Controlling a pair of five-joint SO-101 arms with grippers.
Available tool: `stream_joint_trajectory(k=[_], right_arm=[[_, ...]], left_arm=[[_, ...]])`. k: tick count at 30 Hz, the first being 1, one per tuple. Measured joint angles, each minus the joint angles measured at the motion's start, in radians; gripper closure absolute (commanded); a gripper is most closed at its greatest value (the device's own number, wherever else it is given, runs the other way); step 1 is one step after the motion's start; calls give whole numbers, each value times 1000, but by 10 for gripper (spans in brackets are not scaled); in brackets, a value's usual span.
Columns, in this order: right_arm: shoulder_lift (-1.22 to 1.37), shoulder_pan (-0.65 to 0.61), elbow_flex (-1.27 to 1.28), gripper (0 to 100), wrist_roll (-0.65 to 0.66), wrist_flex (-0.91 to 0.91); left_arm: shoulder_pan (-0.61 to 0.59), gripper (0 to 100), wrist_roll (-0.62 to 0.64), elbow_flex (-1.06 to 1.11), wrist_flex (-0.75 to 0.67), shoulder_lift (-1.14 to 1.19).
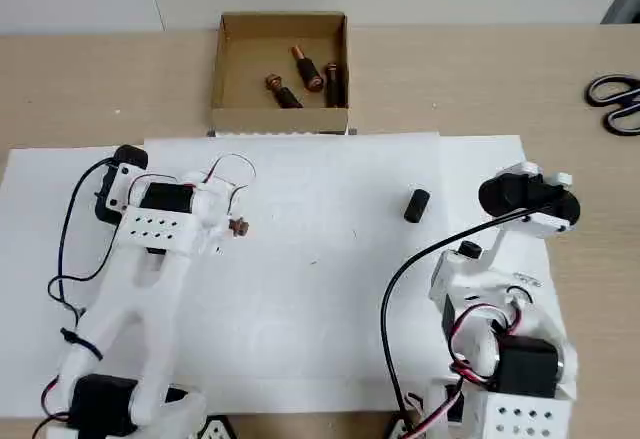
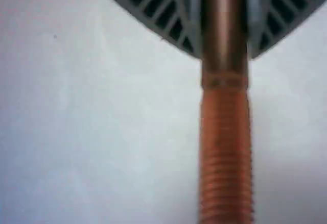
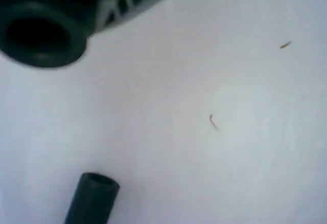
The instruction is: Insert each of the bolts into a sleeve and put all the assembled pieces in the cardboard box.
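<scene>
One copper bolt point(image 2: 225, 147) is clenched in your left claw point(image 2: 225, 32), threads out, ready for insertion. Whether your right claw point(image 1: 505, 197) is grasping anything, I cannot tell. Beyond, a black sleeve point(image 1: 416, 205) lies loose on the surface point(image 1: 100, 79), waiting. Farthest, the cardboard box point(image 1: 228, 69) holds three assembled pieces point(image 1: 288, 93).

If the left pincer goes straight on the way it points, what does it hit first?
Probably the white paper: the left pincer points down at it, and the bolt it grips sticks out ahead, so its end would touch first.
</scene>
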Motion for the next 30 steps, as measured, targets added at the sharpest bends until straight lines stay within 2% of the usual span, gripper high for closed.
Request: stream_joint_trajectory(k=[5, 7, 14, 17, 21, 30], right_arm=[[0, 0, 0, 995, 0, 0], [0, 0, 0, 995, 0, 0], [0, 0, 0, 995, 0, 0], [0, 0, 0, 995, 0, 0], [0, 0, 0, 995, 0, 0], [0, 0, 0, 995, 0, 0]], left_arm=[[2, 690, -2, 3, 0, 0], [2, 642, -29, 3, 0, 0], [2, 636, -78, -5, 2, -6], [2, 636, -166, -72, 71, -37], [2, 636, -394, -203, 241, -101], [-3, 637, -1162, -282, 614, -187]])
